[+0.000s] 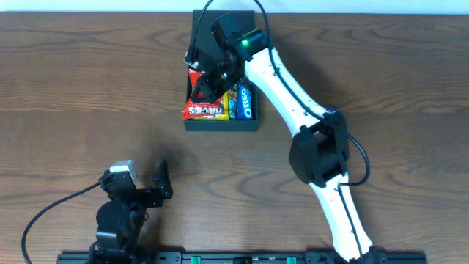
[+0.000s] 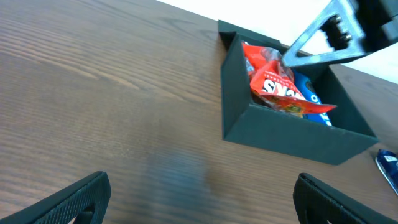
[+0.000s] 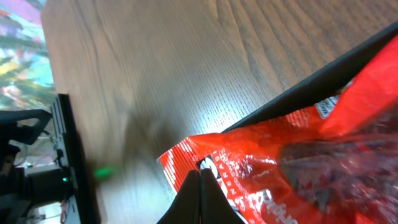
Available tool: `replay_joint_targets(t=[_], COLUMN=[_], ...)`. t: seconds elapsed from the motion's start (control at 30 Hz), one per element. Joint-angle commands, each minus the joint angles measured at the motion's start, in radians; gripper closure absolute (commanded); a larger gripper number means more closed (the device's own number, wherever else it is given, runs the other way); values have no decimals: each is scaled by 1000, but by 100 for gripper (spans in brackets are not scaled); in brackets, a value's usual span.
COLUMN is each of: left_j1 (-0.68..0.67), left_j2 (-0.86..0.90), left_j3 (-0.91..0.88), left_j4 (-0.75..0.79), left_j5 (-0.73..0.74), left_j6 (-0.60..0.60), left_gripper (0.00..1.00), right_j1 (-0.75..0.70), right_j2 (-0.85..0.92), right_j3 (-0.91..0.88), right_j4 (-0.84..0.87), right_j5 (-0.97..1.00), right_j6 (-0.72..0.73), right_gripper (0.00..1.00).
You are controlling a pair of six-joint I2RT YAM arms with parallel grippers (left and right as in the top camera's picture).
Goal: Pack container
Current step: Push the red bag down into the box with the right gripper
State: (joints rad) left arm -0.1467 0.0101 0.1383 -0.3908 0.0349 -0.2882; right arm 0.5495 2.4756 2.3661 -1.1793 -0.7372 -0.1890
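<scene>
The dark green container stands at the far middle of the table, its flap lid open behind it. It holds a red snack packet, a yellow packet and a blue Oreo packet. My right gripper is shut, its tips touching the red packet inside the box; the closed fingers show nothing clearly between them. The left wrist view shows the container, the red packet and the right fingers. My left gripper is open and empty near the table's front.
A small blue and white object lies on the table just right of the container, cut off by the frame edge. The right arm reaches across the table's right half. A black rail runs along the front edge.
</scene>
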Motion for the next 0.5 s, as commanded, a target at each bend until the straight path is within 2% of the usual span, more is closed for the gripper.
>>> replay_joint_targets(t=[0.0,0.2,0.43,0.47], left_j1=[2,2,2,2], left_j2=[-6,-6,-5,-5], left_j3=[-7,-6,2,8], left_j4=[20,131,186,187], left_j5=[27,81,89,89], left_j6=[3,3,3,3], left_gripper=[5,5,5,5], right_j1=[15,15,18,19], right_j2=[52,60,63,63], right_j3=[-1,-1,-5,-4], right_j4=[1,2,-3,-2], right_j5=[53,102,142,129], right_j6=[-16,-14,-5,2], right_gripper=[99,99,98,96])
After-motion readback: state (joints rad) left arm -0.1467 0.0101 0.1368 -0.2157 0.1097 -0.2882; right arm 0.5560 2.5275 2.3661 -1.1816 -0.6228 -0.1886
